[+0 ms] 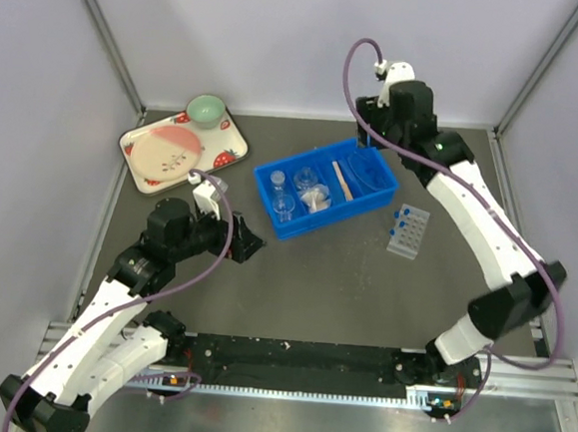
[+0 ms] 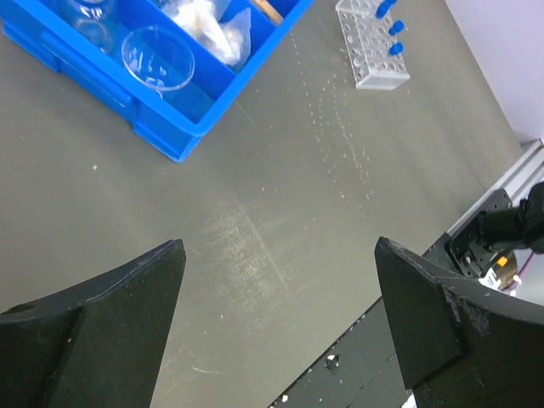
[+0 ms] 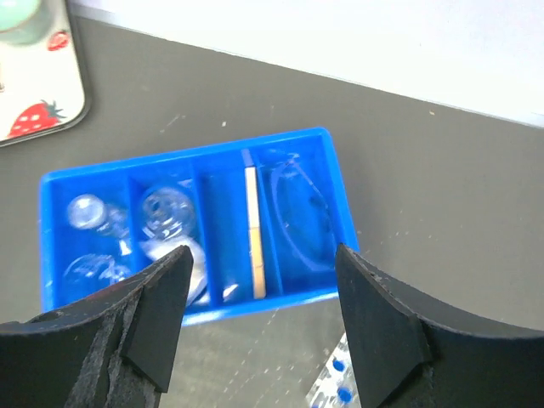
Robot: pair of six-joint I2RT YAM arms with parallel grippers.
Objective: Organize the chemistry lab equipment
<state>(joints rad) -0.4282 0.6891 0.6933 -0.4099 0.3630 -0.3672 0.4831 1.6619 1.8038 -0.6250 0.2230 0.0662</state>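
Right gripper: the right gripper [image 3: 259,263] hangs above the right end of the blue bin [image 3: 314,144]; its fingers stand apart with nothing between them.
Left gripper: the left gripper [image 2: 279,255] hovers over bare table [image 1: 344,280] just near of the bin; fingers wide, nothing held.
Flasks: we see the small glass flasks [image 3: 161,208] upright in the bin's left compartments, close together.
Wad: the whitish wad [image 1: 316,198] lies in the compartment just beside the flasks.
Stick: the wooden stick [image 3: 252,229] lies flat along a divider, right of the middle.
Far-right compartment: a clear curved piece [image 3: 297,212] lies there; we cannot tell what it is.
Rack: the tube rack [image 2: 370,47] sits on the table right of the bin and apart from it, with blue-capped tubes [image 2: 389,27] in one end only.
Not ours: the strawberry-print tray [image 1: 230,141] to the left stays out of this.
Handling, glass: we judge the flasks light, hard, smooth and breakable; take one at the neck with a gentle squeeze and lift it straight up, clear of its neighbours.
Handling, rack: stiff, light plastic that may slide when pushed; we would pinch it across a short side wall.
Handling, stick: thin, stiff and lying flat, so hard to get under; we would pinch across its width near the middle.
Handling, wad: soft and nearly weightless; a pinch anywhere should do.
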